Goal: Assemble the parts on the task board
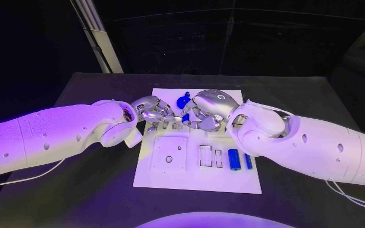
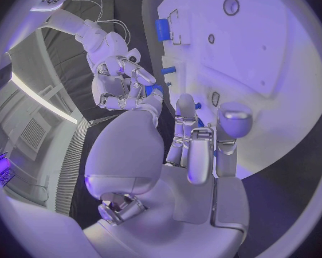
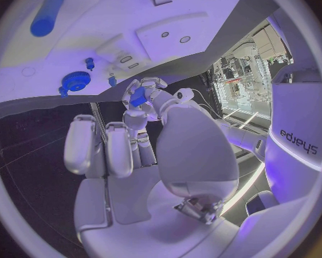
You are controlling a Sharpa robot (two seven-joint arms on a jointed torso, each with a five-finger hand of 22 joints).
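Head view is showing us our two hands meeting at the frame's centre over the task board (image 1: 199, 178), the left hand (image 1: 152, 109) holding nothing, the right hand (image 1: 209, 109) pinching a blue part (image 2: 154, 90), fingertips nearly touching

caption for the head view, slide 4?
Both hands, left and right, meet over the white board; two blue cylinders lie on it.

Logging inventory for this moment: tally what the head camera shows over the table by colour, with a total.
Blue parts: 5
White task board: 1
Silver hands: 2, left hand, right hand
Total: 8
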